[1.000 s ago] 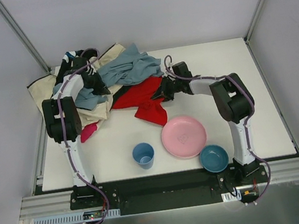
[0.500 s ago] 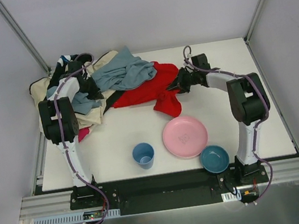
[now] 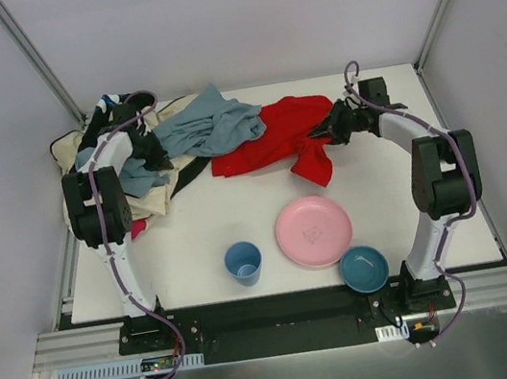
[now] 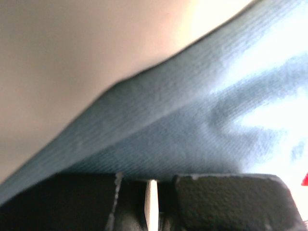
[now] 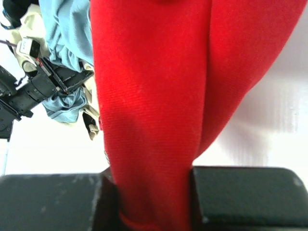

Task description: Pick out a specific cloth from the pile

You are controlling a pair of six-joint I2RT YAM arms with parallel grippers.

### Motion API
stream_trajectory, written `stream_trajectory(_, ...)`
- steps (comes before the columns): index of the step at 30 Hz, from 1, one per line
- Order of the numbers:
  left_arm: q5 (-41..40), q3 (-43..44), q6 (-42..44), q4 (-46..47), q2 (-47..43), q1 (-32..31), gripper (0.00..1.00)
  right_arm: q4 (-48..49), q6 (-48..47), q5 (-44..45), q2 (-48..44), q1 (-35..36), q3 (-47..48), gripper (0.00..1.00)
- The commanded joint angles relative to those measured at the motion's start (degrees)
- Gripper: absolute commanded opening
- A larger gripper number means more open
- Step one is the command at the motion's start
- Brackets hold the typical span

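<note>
**A:** White table (image 3: 410,192), far left: what is sitting there?

**B:** One pile (image 3: 147,190) of mixed garments. One left gripper (image 4: 147,185) is resting in it, fingers pressed together against one grey-blue garment (image 3: 214,128).

**A:** Further right?

**B:** One blue cup (image 3: 243,261) is standing near the front. One red cloth (image 3: 275,142) is stretching rightward from the pile's edge, with one pink plate (image 3: 312,231) sitting in front of it. One right gripper (image 5: 151,197) is pinching the cloth's right end. One blue bowl (image 3: 363,268) is sitting front right.
</note>
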Motion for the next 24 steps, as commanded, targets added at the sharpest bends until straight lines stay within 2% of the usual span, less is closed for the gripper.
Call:
stream_trajectory(1,0.0,-1.0,-0.4,-2.3,-5.0,2.1,0.00,-0.1,-2.2,0.7,-7.4,-4.2,3.1,0.01)
stream_trajectory(17,6.1,-0.6,-1.7,-2.3,-11.9,-1.0,0.01,-6.5,-5.5,0.1,-15.5,-14.1,6.3,0.01)
stream_trajectory(21,8.7,0.1,-2.4,-2.3,-14.0,-1.8,0.06,-7.1,-5.9,-0.5,-17.0,-16.1,6.1,0.01)
stream_trajectory(24,10.8,0.7,-3.3,-2.3,-15.9,-3.5,0.15,-7.9,-6.5,-1.1,-17.8,-17.8,5.9,0.01)
